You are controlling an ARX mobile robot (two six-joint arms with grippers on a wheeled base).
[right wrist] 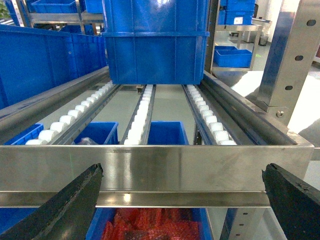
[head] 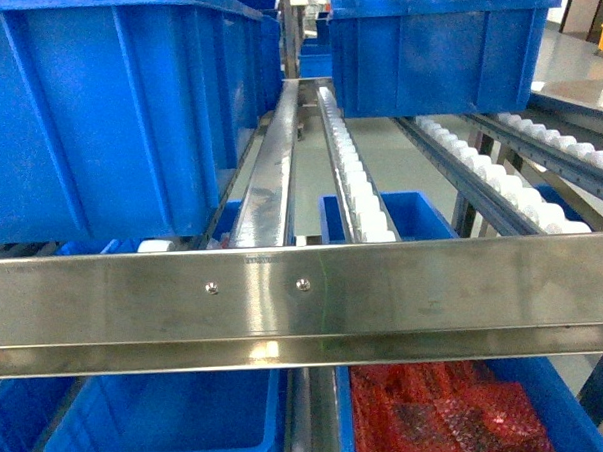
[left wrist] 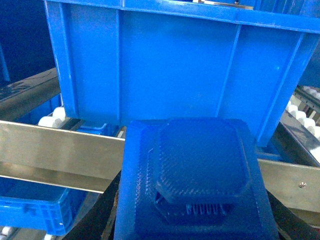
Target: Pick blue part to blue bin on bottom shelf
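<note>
Left wrist view is filled at its lower middle by the blue part (left wrist: 197, 185), a dark-blue blocky piece with a raised octagonal face of fine ridged texture and a small comb-like slot at its lower edge. It sits right under the camera, with the dark fingers (left wrist: 97, 220) of the left tool (left wrist: 195, 232) showing at either side of it, so the left tool is pinching the part. The part hangs in front of a steel cross rail (left wrist: 60, 150) of the rack, with a large blue tote (left wrist: 175, 65) standing on the upper rollers behind it.

Head view shows neither the part nor either tool. It looks over the same steel rail to the bottom shelf (head: 310, 426), where the blue bin (head: 170, 422) sits at lower left with smooth inner walls and nothing visible in it, and just beside it on the right a like bin (head: 564, 395) holds red bubble wrap (head: 440, 410).

Right wrist view shows the right tool (right wrist: 182, 210) with its two dark fingers spread wide apart, holding nothing, in front of the rail. Below the rail the red wrap shows again; above it white rollers (right wrist: 142, 112) run back to another blue tote.
</note>
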